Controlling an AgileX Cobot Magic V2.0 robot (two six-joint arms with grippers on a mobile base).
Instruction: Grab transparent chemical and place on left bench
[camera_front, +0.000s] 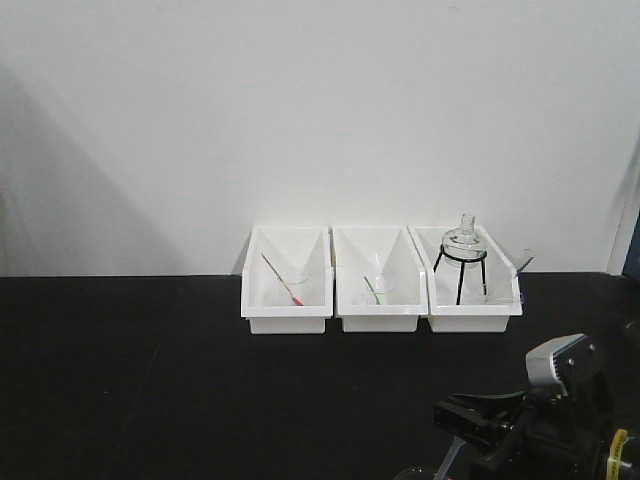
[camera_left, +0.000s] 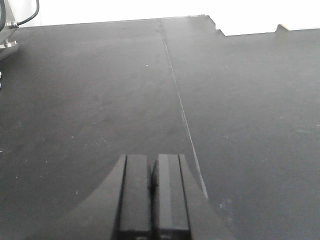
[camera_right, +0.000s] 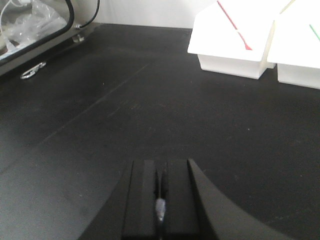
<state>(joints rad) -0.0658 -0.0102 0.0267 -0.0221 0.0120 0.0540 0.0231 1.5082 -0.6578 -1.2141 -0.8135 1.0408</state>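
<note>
Our right gripper (camera_right: 160, 170) has its jaws drawn in narrow, and a small pale, translucent sliver sits pinched between them. We take that to be the transparent chemical (camera_right: 160, 206), the slim dropper, though very little of it shows. In the front view a thin pale stem hangs below that gripper at the near right corner of the bench, which fits. Our left gripper (camera_left: 152, 165) is pressed together on nothing, hovering over bare black top beside a seam.

The black bench (camera_front: 150, 380) fills the lower half of the front view and runs to the white wall. At its far edge, from just left of the middle rightward, stand three white bins (camera_front: 378, 320) in a row, touching. The right one holds a glass flask on a black tripod (camera_front: 462, 240). The left one holds a red-tipped rod (camera_front: 280, 277) and the middle one a green-tipped rod (camera_front: 372, 290).

We judge the grab done, or nearly so. The placing is not yet done, since the dropper is not lying on any surface. We cannot tell whether this top is the left bench, so a carry leftward and the release remain.
</note>
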